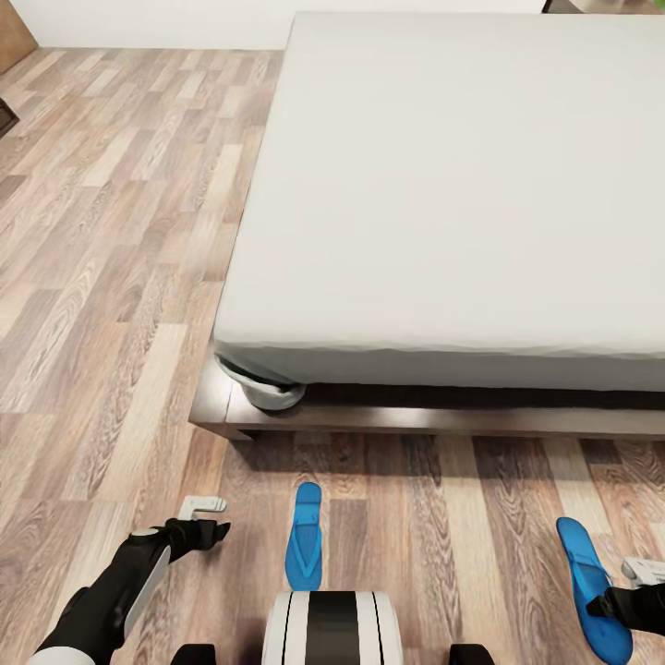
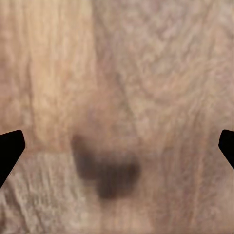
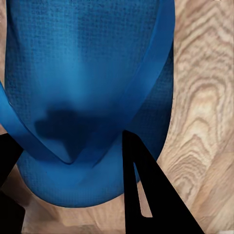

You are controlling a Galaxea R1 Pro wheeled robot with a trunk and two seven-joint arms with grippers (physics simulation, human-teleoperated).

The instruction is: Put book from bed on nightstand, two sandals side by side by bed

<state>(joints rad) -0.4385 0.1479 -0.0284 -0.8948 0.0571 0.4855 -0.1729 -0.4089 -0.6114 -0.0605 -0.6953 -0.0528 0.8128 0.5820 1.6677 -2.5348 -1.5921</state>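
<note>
The bed (image 1: 443, 185) has a bare pale mattress on a dark wooden frame (image 1: 369, 420). Two blue sandals are apart before its foot, one on the plank floor and one held above it. One sandal (image 1: 303, 536) lies just ahead of my base. The other sandal (image 1: 589, 586) (image 3: 83, 73) is at the far right. My right gripper (image 1: 637, 584) (image 3: 72, 139) holds that one, partly closed, its fingers either side of the strap junction. To the left of the middle sandal, my left gripper (image 1: 211, 517) (image 2: 117, 146) is open low over bare floor. The book and the nightstand are out of view.
The bed frame's corner (image 1: 217, 416) juts out ahead on the left, with mattress cloth bulging over it. Wood floor (image 1: 111, 231) runs along the bed's left side to a white wall. A brown door edge (image 1: 14, 32) shows at the far left. My base (image 1: 332, 628) is at the bottom centre.
</note>
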